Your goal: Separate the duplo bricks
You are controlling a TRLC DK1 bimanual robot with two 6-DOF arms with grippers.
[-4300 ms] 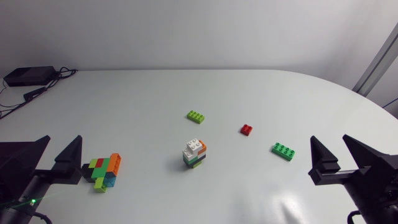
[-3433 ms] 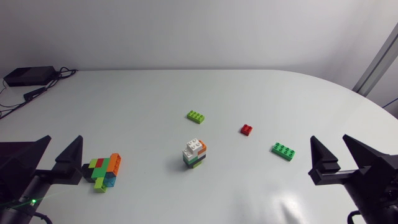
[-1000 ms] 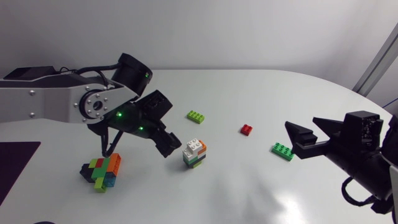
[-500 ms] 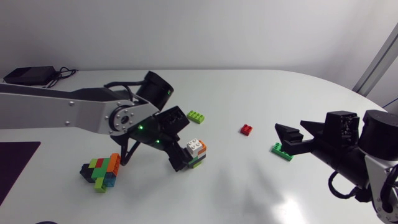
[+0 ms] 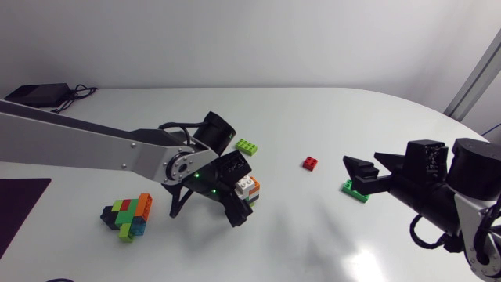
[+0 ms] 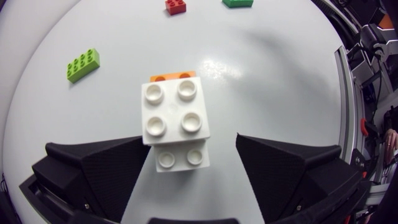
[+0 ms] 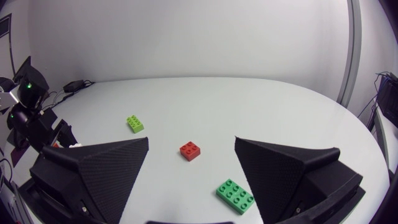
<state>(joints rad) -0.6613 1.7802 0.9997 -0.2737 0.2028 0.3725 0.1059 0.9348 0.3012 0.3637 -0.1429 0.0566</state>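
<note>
Head view: two stacks, the white-topped stack (image 5: pixel 246 186) at centre and the mixed stack (image 5: pixel 129 215) lower left, and three loose bricks, lime brick (image 5: pixel 248 146), red brick (image 5: pixel 311 163) and green brick (image 5: pixel 356 190), on the wide table (image 5: pixel 313 243); left wrist view: left tool (image 6: pixel 193 137) spread astride the white-topped stack; right wrist view: right tool (image 7: pixel 191 138) spread, nothing between its fingers.

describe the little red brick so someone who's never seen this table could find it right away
On the white table, look a little to the right of the middle, in the open stretch between the lime green brick and the darker green brick. The red brick lies there alone, touching nothing. It is the only loose red piece, and it is a square four-stud brick, while both green neighbours are longer.
</note>
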